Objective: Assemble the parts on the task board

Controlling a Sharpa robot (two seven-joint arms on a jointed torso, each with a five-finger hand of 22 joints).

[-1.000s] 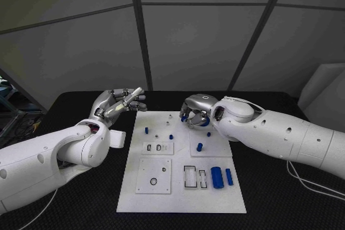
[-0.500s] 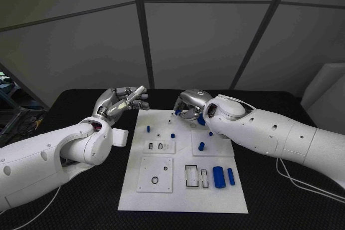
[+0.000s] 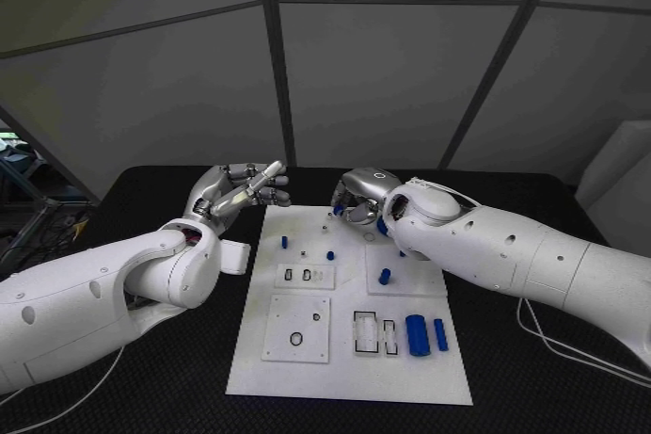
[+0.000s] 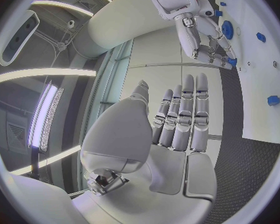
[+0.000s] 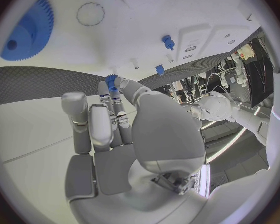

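The right hand (image 3: pixel 359 203) hangs over the far end of the task board (image 3: pixel 346 382), its fingers (image 5: pixel 112 102) bunched together and pinching a small blue part (image 5: pixel 110 79) at their tips. Back by the right wrist lies the blue gear (image 5: pixel 28 29), with a faint empty ring seat (image 5: pixel 89 14) next to it, and two short blue pegs (image 5: pixel 169 41) stand a little further out on the board. The risk, as I judge it, lies in the slight hold: a part pinched only at the tips can twist or drop as it is lowered, and then miss its seat or knock the gear aside. Crowded fingers may also brush a standing peg.

The left hand (image 3: pixel 238 191) is raised off the bench beside the board's far left corner, fingers (image 4: pixel 189 115) straight and close together, holding nothing. It is well apart from the parts, so it threatens little unless it swings inward.

Nearer the robot, well behind both hands, a blue cylinder (image 3: pixel 417 334) and a thinner blue pin (image 3: pixel 438 333) lie on the board beside two rectangular slots (image 3: pixel 364 330).

Against the picture a second ago, the right hand has moved further towards the far edge of the board, and the gear it then covered from above is hidden behind the arm. The left hand has scarcely changed.
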